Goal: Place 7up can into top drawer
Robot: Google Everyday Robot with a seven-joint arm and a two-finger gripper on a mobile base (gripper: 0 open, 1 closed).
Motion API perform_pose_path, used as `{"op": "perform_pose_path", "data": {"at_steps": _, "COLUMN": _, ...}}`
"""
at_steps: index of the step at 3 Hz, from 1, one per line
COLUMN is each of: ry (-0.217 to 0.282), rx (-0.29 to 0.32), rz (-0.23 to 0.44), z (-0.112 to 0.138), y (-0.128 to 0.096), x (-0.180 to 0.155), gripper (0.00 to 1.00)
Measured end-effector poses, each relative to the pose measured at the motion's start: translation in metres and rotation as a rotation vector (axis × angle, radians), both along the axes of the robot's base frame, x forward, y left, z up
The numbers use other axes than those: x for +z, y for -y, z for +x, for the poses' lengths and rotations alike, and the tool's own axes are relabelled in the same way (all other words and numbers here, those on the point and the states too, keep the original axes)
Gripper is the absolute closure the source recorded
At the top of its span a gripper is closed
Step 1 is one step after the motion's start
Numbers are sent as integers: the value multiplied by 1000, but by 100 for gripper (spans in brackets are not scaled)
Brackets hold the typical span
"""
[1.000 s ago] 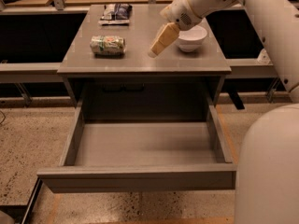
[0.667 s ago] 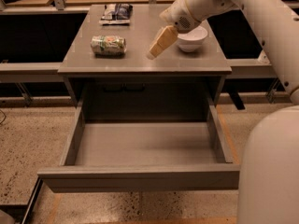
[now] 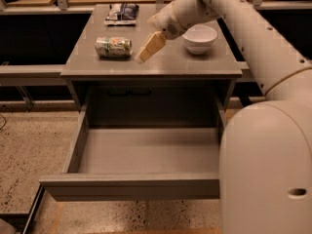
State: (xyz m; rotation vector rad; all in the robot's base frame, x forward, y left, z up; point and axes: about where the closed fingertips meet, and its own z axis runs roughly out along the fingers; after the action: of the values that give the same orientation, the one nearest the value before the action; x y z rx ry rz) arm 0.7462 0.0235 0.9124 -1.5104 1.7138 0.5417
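The 7up can [image 3: 113, 47] lies on its side on the left part of the grey cabinet top [image 3: 195, 65]. My gripper [image 3: 146, 51] hangs just above the top, a little to the right of the can, not touching it. The top drawer [image 3: 146, 155] stands pulled open below the cabinet top, with a bare grey floor and nothing in it.
A white bowl [image 3: 200, 37] stands on the right of the cabinet top, behind my arm. A flat dark snack packet [image 3: 121, 12] lies at the back left. My robot's pale body [image 3: 268, 169] fills the lower right. Speckled floor lies to the left.
My gripper has moved left across the cabinet top, away from the bowl and closer to the can. The can, bowl and drawer have not moved.
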Motion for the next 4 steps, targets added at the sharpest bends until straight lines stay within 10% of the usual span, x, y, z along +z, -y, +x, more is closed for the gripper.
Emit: {"op": "perform_pose_path", "data": {"at_steps": 4, "ry": -35, "rx": 53, "rz": 76, "z": 57, "y": -85, "x": -51, "gripper": 0}}
